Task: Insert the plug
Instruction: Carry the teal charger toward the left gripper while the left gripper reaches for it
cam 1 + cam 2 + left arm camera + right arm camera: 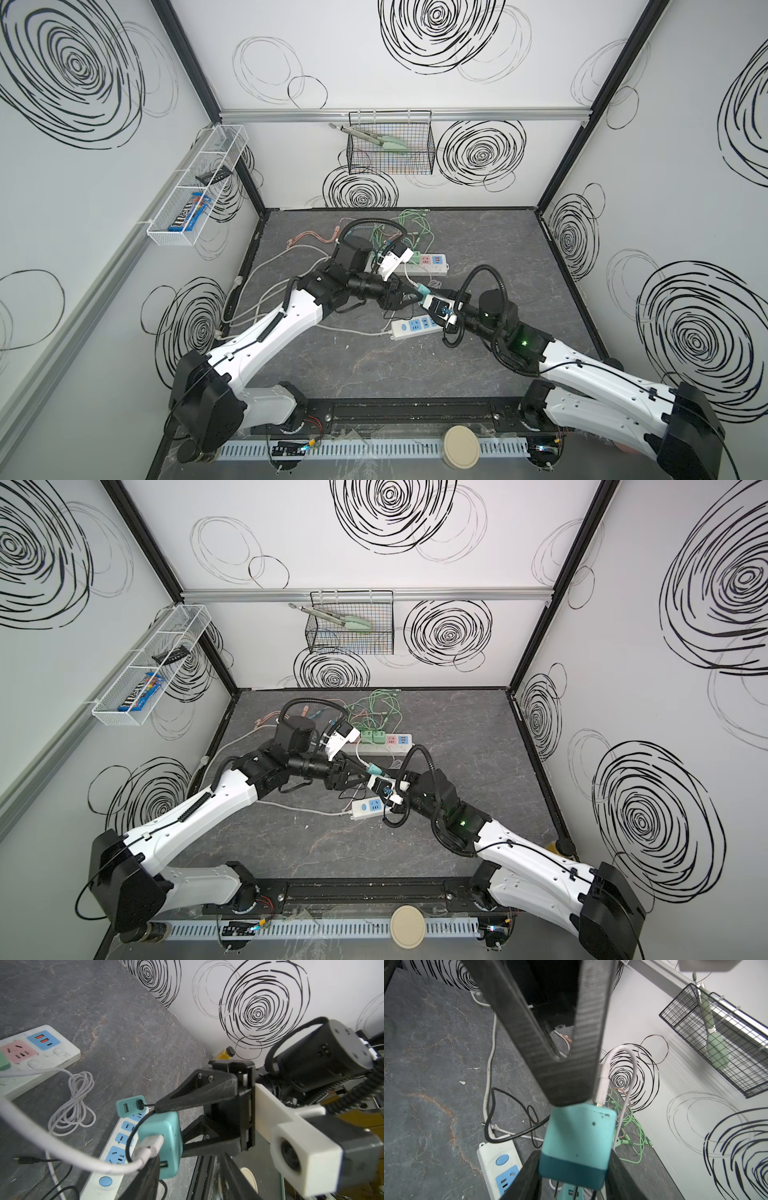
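The white USB plug (150, 1145) sits in the upper port of the teal adapter (168, 1132), and its white cable (62, 1147) loops away over the table (124, 1022). In the right wrist view a sliver of metal shows between the plug and the adapter's face, so I judge it entered but perhaps not fully home. The adapter hangs clear of the table, above the near power strip (122, 1138) with its blue sockets. It is clamped by its sides between the fingers of the right gripper (574, 1157). The left gripper (566, 1095) meets it head-on, and its fingers (583, 1043) angle in right beside the plug's shell. I cannot tell whether they pinch the plug or only flank it.

The step in hand looks like seating the plug. The next move, as I judge it, calls for a straight push along the port's axis while the right arm braces the adapter — a sideways load could bend the connector or twist the adapter in its grip. A smaller teal adapter (127, 1106) with a black cord stands at the strip's far end. Farther back lies another power strip (424, 266).
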